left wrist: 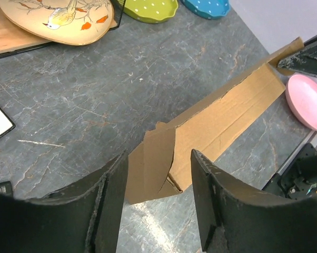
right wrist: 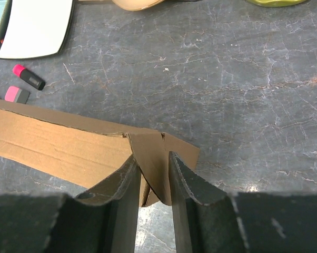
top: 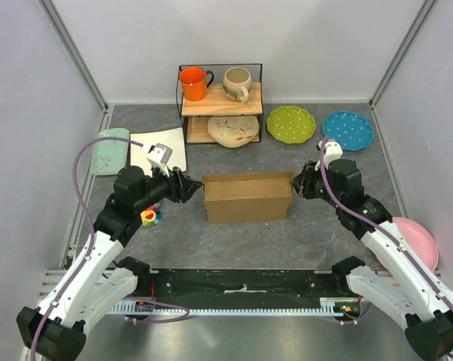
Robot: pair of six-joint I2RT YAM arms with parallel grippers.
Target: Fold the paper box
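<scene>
The paper box (top: 247, 199), brown corrugated cardboard, stands in the middle of the grey table with its long front wall up. My left gripper (top: 194, 188) is at the box's left end. In the left wrist view it (left wrist: 159, 182) is open, and the curled end flap (left wrist: 157, 158) lies between the fingers with a gap on each side. My right gripper (top: 296, 185) is at the right end. In the right wrist view it (right wrist: 150, 182) is part open around the right end flap (right wrist: 148, 153), not yet closed on it.
Behind the box stands a wire rack (top: 220, 103) with an orange mug, a beige mug and a bird-painted plate. Green (top: 290, 124) and blue (top: 348, 130) plates lie back right, a pink plate (top: 418, 241) at right. A white square plate (top: 159, 149) and a mint tray (top: 110, 150) lie back left.
</scene>
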